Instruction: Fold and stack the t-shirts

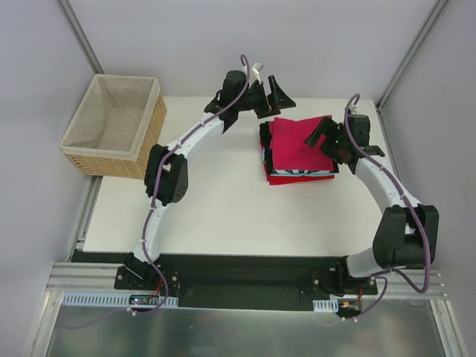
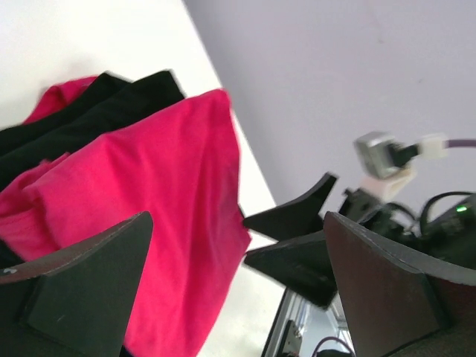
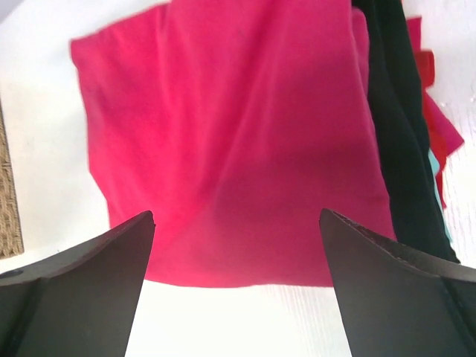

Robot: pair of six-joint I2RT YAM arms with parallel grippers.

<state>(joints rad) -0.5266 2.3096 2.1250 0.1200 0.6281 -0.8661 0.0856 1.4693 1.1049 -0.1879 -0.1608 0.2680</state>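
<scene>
Hovering at a stack of t-shirts (image 1: 296, 151), both grippers are empty.
From the left: a wicker basket (image 1: 111, 125) sits on the table's (image 1: 216, 216) far-left corner. The left gripper (image 1: 271, 97), jaws wide apart, hangs just behind the stack. The stack lies on the far right of the table, the crimson-pink tee (image 1: 296, 140) on top with black (image 1: 265, 146), blue-white patterned (image 1: 301, 172) and red (image 1: 297, 180) ones beneath. The right gripper (image 1: 329, 143), jaws likewise spread, is over the stack's right edge.
</scene>
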